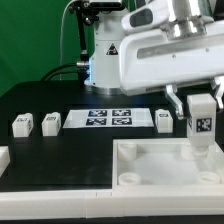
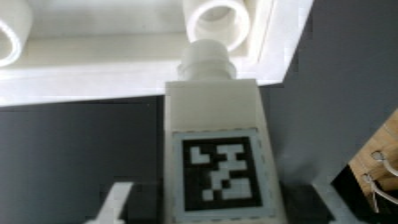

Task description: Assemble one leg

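A black table [image 1: 60, 165] is being taken up on its near side by a large white tray [image 1: 150, 148] with round corner sockets. The white arm [image 1: 150, 45] is being held above the tray's corner on the exterior view's right. The marker board [image 1: 108, 118] is being left flat behind the tray, with three spare legs [image 1: 22, 125] lying beside it.

The leg [image 1: 200, 125] is being pinched by the gripper [image 1: 199, 104], whose fingers [image 2: 118, 203] are being pressed against its two sides; it is being carried upright, long axis vertical, directly beneath the gripper.

In the wrist view its peg end [image 2: 205, 55] is being pointed at a socket [image 2: 221, 14], apparently slightly off line; whether it is touching the tray cannot be told. The coming move is judged to be a small centring shift, then a straight descent along that axis.
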Motion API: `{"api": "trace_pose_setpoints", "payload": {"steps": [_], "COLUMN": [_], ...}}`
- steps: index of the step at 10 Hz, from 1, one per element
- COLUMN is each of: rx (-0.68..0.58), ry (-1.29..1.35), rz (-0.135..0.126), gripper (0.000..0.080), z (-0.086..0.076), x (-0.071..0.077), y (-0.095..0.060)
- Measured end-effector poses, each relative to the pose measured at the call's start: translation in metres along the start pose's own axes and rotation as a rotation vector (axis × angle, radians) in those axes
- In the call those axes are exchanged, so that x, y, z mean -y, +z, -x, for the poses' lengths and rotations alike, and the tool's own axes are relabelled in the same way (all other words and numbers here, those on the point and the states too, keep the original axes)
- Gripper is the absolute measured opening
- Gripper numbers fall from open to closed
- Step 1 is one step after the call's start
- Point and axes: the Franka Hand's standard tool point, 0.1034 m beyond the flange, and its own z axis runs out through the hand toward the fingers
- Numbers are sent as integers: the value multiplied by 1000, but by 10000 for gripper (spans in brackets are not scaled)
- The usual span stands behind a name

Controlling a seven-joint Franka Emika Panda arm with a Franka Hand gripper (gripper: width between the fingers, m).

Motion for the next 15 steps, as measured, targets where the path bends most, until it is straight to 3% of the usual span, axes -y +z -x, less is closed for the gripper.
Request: {"api": "trace_pose_setpoints", "payload": {"steps": [5,12,15], "rx": [9,5,-18], "ry": [7,-10,-13], "rz": [-6,-18,-12], "gripper": [294,294,294], "z": [1,5,10], "x": [3,16,14], "y": [22,21,20]}}
